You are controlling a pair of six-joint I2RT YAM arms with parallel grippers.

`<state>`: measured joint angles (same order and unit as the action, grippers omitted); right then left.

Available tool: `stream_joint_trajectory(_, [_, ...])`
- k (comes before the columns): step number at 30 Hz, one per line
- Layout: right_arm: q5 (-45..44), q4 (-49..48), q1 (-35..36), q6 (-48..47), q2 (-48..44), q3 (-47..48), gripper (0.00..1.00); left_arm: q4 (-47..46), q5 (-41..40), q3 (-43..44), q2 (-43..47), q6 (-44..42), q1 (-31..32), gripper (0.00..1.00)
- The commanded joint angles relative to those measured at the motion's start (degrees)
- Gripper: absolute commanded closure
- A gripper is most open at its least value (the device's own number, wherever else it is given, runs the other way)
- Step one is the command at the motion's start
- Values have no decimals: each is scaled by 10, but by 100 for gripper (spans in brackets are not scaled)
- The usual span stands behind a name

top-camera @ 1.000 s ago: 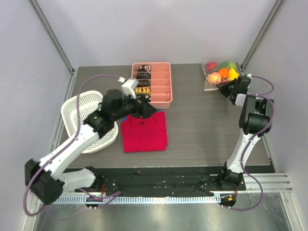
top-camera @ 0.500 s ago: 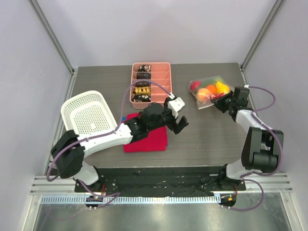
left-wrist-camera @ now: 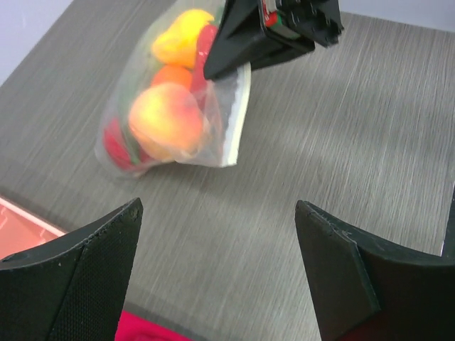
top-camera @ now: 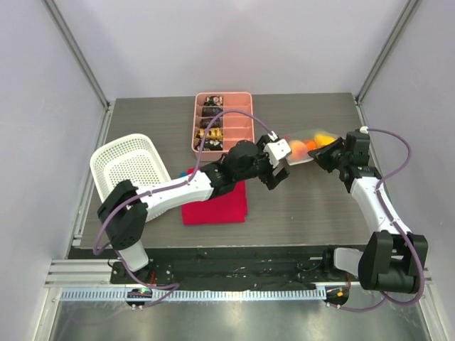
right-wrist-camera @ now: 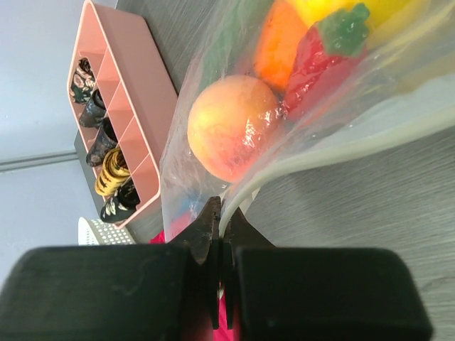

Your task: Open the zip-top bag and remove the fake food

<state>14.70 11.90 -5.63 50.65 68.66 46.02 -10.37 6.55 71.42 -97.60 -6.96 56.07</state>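
Bag: clear soft plastic bag (left-wrist-camera: 217,124), crinkled, with pale dots by its white edge strip; bulging.
Food: glossy peach (left-wrist-camera: 165,119), orange (left-wrist-camera: 173,74), yellow fruit (left-wrist-camera: 183,39), and a red strawberry (right-wrist-camera: 320,57) with a green cap, all inside the bag.
Where: above the table (top-camera: 313,206), right of the tray, between the two grippers.
Right gripper: (right-wrist-camera: 217,224) closed, pinching the bag's edge.
Left gripper: (left-wrist-camera: 217,213) spread wide, holding nothing, near the bag and facing it.
Table: dark grey, wood-grained.
Around: pink divided tray (top-camera: 252,121), white lattice basket (top-camera: 128,170), and a red cloth (top-camera: 213,206) under the left arm.
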Motion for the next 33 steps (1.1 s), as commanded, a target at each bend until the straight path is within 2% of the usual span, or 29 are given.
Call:
stream_joint_trajectory(1, [9,19,3,-20,-34,13,99,20,24,43,-17,-17,-2,13])
stream_joint_trajectory(6, [37,23,4,-24,-45,15,99,26,67,80,-45,0,-2,11])
stream_joint_trajectory(10, [51,30,5,-32,-55,22,98,35,65,133,-88,1,-2,7])
stream_joint_trajectory(15, [84,29,5,-45,-51,41,96,46,54,182,-139,-2,-3,10])
stream_joint_trajectory(18, [90,30,5,-54,-49,50,95,61,23,216,-162,2,-7,30])
stream_joint_trajectory(19, [91,33,5,-59,-48,54,94,62,9,222,-166,5,-8,45])
stream_joint_trajectory(21, [84,39,5,-71,-43,65,90,75,-4,237,-170,8,-10,68])
stream_joint_trajectory(22, [82,41,5,-78,-42,69,85,76,-8,239,-170,14,-13,86])
stream_joint_trajectory(23, [66,44,5,-86,-38,78,72,74,-14,239,-167,24,-15,98])
stream_joint_trajectory(25, [46,58,-3,-113,-29,90,55,62,-2,226,-152,43,-18,100])
stream_joint_trajectory(26, [35,61,-9,-121,-27,100,38,54,6,218,-144,47,-18,100])
stream_joint_trajectory(28, [35,66,-46,-138,-16,109,20,36,24,196,-126,66,-20,100])
stream_joint_trajectory(31, [34,59,-96,-165,-5,121,8,51,48,204,-120,133,-38,100])
stream_joint_trajectory(33, [39,52,-123,-182,4,128,7,67,71,220,-123,178,-55,100])
